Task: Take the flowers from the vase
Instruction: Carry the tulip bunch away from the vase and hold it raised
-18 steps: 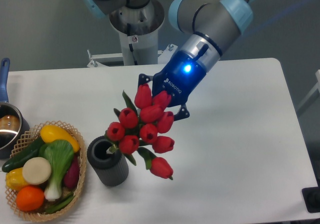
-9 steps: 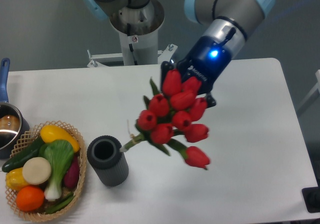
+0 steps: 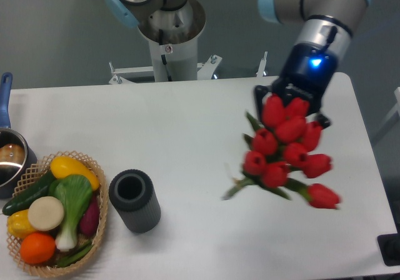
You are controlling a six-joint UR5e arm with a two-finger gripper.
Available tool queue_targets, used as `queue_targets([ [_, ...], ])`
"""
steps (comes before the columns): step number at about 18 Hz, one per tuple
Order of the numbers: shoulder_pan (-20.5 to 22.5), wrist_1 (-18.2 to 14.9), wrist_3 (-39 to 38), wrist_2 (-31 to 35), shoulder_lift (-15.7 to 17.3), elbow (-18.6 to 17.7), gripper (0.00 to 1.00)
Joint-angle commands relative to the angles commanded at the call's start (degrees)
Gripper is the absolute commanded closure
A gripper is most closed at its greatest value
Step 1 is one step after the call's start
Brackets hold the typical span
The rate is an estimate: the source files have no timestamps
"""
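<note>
Flowers (image 3: pixel 284 149) clamped in pincer (image 3: pixel 289 102)

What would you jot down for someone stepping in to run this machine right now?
Gripper: shut on the flowers, its fingers hidden behind the red buds.
Flowers: clear of the vase, held in the air over the right side of the table, stems trailing down-left.
Vase: upright and empty, beside the wicker basket.
Done: flowers picked up.
Left: carrying them on to the right, away from the vase.

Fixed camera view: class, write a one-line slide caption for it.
Gripper carries red flowers above the table, clear of the empty vase.
</note>
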Motion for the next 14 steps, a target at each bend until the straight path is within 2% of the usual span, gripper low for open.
queue_targets([
  [2, 0.6, 0.0, 3.9, 7.4, 0.4, -1.3, 1.0],
  [4, 1.7, 0.1, 4.2, 14.7, 0.7, -2.0, 1.0],
  [7, 1.9, -0.1, 4.2, 19.2, 0.1, -1.2, 1.0],
  [10, 1.7, -0.4, 4.2, 28.0, 0.0, -0.9, 1.0],
  [12, 1.6, -0.4, 4.2, 31.3, -0.8, 0.2, 0.99],
  [14, 1.4, -2.5, 4.9, 33.8, -1.7, 1.9, 0.96],
])
